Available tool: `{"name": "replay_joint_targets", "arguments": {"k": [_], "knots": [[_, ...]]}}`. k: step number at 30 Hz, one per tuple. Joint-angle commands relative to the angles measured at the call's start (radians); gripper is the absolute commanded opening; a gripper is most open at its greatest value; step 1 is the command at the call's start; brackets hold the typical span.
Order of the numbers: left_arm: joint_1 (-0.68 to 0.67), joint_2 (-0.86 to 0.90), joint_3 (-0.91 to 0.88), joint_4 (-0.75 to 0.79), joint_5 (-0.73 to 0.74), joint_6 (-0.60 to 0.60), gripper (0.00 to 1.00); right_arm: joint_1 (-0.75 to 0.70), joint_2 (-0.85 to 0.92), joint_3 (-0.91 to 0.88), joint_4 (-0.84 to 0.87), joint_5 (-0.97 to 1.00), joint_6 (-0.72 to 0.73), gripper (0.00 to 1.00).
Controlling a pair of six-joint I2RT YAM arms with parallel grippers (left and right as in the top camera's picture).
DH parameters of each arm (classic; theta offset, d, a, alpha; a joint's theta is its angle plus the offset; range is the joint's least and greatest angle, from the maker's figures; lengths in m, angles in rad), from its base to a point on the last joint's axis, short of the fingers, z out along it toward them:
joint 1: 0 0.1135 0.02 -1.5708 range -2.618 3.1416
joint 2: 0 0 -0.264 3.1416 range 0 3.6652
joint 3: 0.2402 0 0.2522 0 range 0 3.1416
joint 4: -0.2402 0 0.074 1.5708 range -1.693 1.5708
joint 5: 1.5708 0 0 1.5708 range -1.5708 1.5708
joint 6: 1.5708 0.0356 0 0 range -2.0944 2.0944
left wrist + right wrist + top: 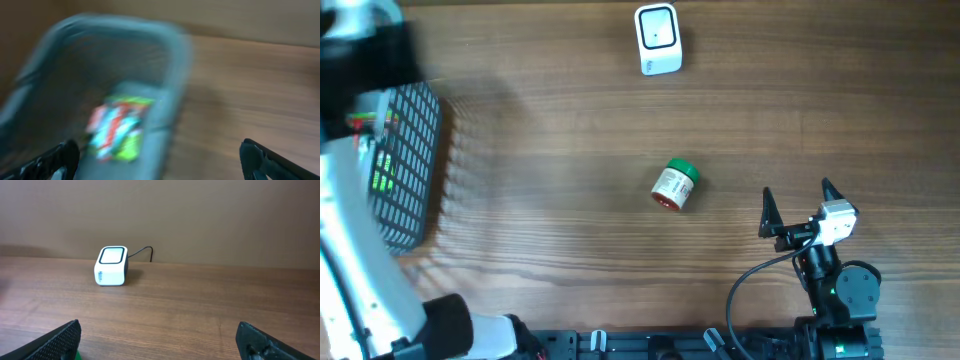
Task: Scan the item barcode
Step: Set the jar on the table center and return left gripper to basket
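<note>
We start at the right gripper, low on the right near the front edge of the table. Its two black, pointed fingers are spread wide and nothing sits between them. From its own wrist camera we get only two dark, rough-looking tips in the bottom corners, cut off by the frame. Beside the left tip there's a sliver of green, which is likely the bottle's cap, though too little shows for us to be sure.

Moving outward, the bottle lies on its side on bare wood. It is to the left of the right gripper, near it but clearly apart. It's a small cylinder with a green cap, a pale label and a reddish end. We can't make out any barcode on it.

Further out, at the far edge, sits the scanner, well apart from the bottle. It is a white, rounded box with a dark-framed window on top. The wrist view adds a thin black cable running off behind it.

Over to the left gripper. Its view is badly smeared, but the two dark tips stand far apart in the bottom corners with nothing pinched. Ahead of it is the basket, grey with rounded corners. From overhead it shows lattice walls, and the white arm partly covers it. Inside lies a packet in red, white and green, with unreadable print. The table is brown with a streaky wood grain.
</note>
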Motion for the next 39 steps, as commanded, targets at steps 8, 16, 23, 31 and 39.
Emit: {"name": "replay_joint_targets", "arguments": {"k": [8,16,23,31,39], "knots": [[0.551,0.151,0.013,-0.03,0.375,0.401,1.0,-0.007,0.001,-0.001,0.003,-0.005,-0.006,1.0],[0.567,0.322,0.013,-0.091,0.375,0.566,1.0,-0.007,0.001,-0.001,0.003,-0.005,-0.006,1.0],[0.51,0.409,0.013,-0.091,0.375,0.565,1.0,-0.007,0.001,-0.001,0.003,-0.005,-0.006,1.0],[0.434,0.454,0.001,-0.024,0.299,0.436,1.0,-0.007,0.001,-0.001,0.003,-0.005,-0.006,1.0],[0.43,0.474,-0.068,0.063,0.362,0.38,1.0,-0.007,0.001,-0.001,0.003,-0.005,-0.006,1.0]]}}
